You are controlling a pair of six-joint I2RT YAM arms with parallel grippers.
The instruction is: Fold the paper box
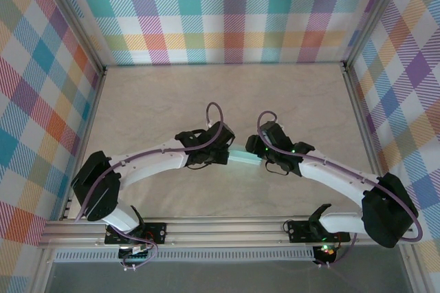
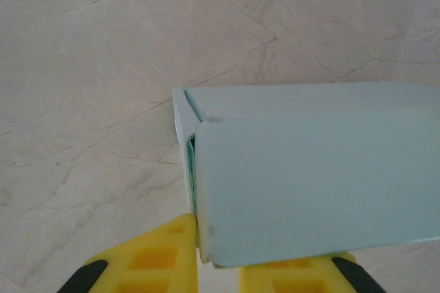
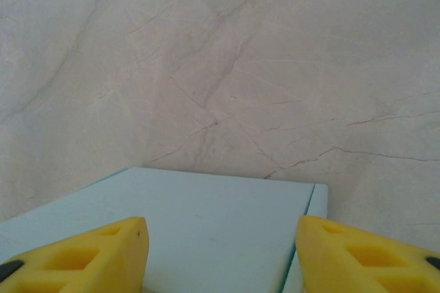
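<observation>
Plaid walls close in a pale, veined counter (image 1: 158, 100). The paper box (image 1: 245, 158) lies mid-counter, somewhat toward the near edge, between the two arms. It already looks box-shaped, with one end showing a small gap at its flap. The left tool (image 2: 220, 252) is nearly pressed together and appears to nip that end wall. The right tool (image 3: 220, 238) is spread wide over the top panel; I cannot tell whether it touches. The step seems to be closing the end. Next comes a gentle push to seat the flap while the other end is steadied.

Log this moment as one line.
paper box: folded into box shape, between both tools | left tool: narrow, at box's end corner, grip unclear | right tool: open, over box top
</observation>
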